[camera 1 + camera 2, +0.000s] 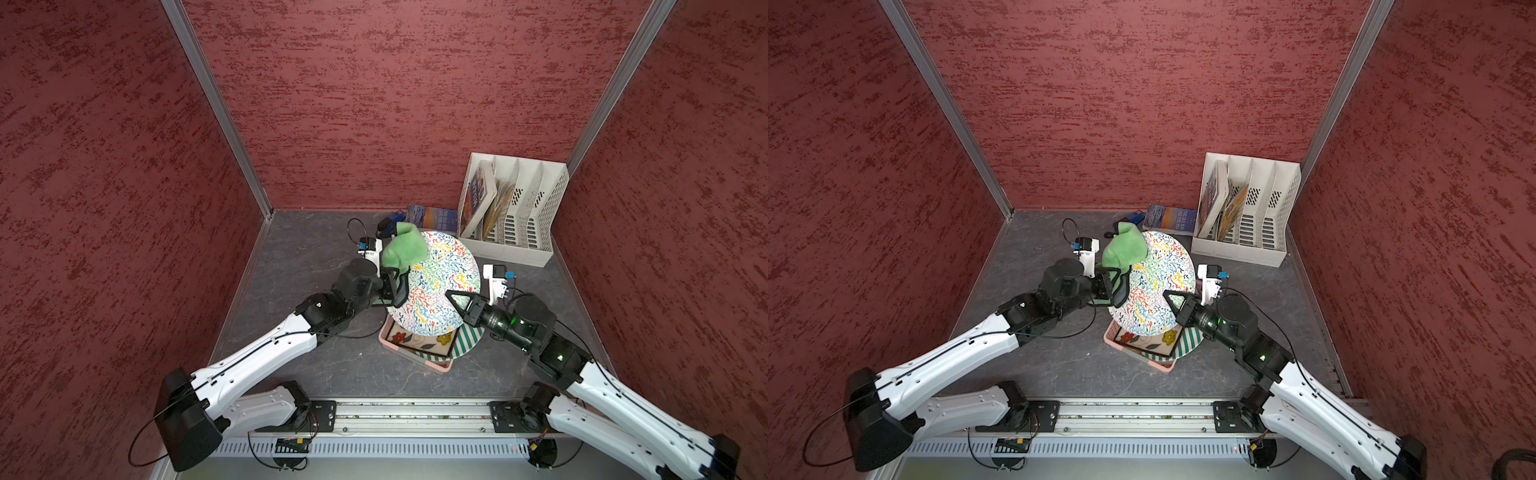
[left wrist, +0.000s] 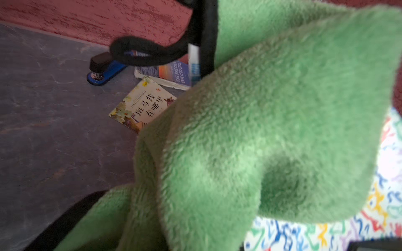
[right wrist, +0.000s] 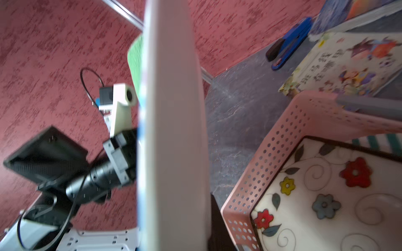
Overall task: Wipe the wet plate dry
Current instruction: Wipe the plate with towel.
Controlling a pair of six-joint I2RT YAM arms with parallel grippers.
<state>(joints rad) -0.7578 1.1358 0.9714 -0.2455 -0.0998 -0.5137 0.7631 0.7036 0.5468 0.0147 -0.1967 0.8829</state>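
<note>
One patterned plate (image 1: pixel 440 282), held tilted above one pink basket (image 1: pixel 419 359), near rim clamped between the fingers of the right gripper (image 1: pixel 451 296), one green cloth (image 1: pixel 405 249) pinched in the closed left gripper (image 1: pixel 397 286) over its far edge, two others, one floral plate (image 1: pixel 428 343) and one striped plate (image 1: pixel 467 338), lodged in the basket.

Green cloth (image 1: pixel 405 249), white plate (image 1: pixel 440 284) with multicolour squiggles, pink basket (image 3: pixel 272 156), blue stapler (image 2: pixel 106 70).

Open tabletop (image 1: pixel 299 257) at left, file rack (image 1: pixel 515 245), book (image 1: pixel 432 216), stapler (image 2: pixel 104 69) along back wall, basket (image 3: pixel 272 156) below plate (image 1: pixel 440 282)
</note>
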